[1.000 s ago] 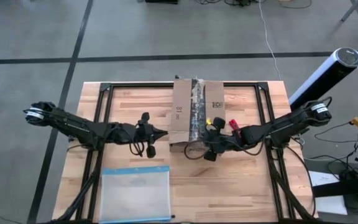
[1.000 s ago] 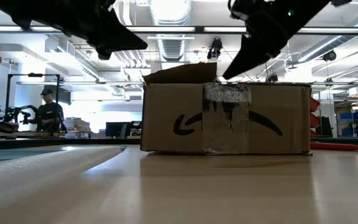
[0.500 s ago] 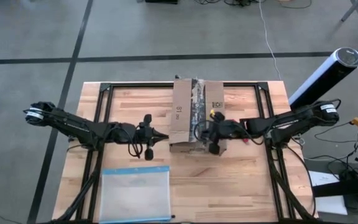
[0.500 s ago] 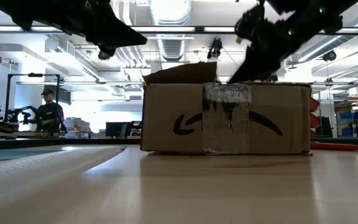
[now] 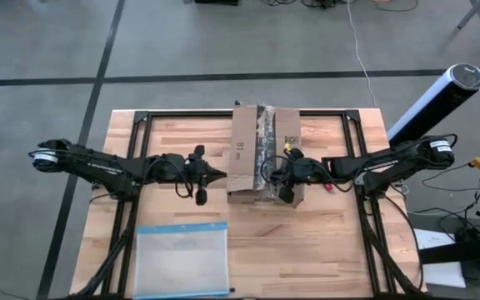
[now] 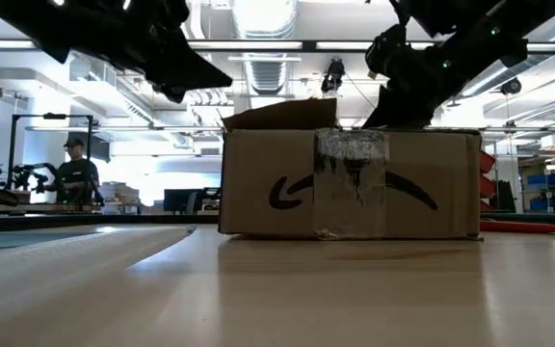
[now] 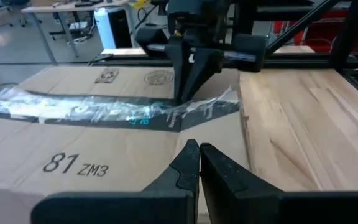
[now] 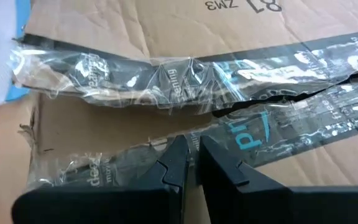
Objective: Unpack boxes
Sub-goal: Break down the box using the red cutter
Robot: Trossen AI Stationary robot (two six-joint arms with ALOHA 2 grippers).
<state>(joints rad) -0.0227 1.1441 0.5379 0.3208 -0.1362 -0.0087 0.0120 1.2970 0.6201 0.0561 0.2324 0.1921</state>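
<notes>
Your right gripper sits over the box at the middle of the table, fingers drawn almost together with only a sliver of gap and nothing between them. The tips point at the crumpled tape strip along the top seam — my read is that it is placed there to pick at or split the tape so the flaps can open. Whether the tips actually touch the tape is hard to say from the wrist view.

Your left gripper hangs just beside the box's left edge, fingers pressed together and empty — probably waiting to steady the carton or catch a flap.

Count: one box, its seam tape torn but the flaps mostly down; one clear pouch near the front edge, well apart from both arms.
</notes>
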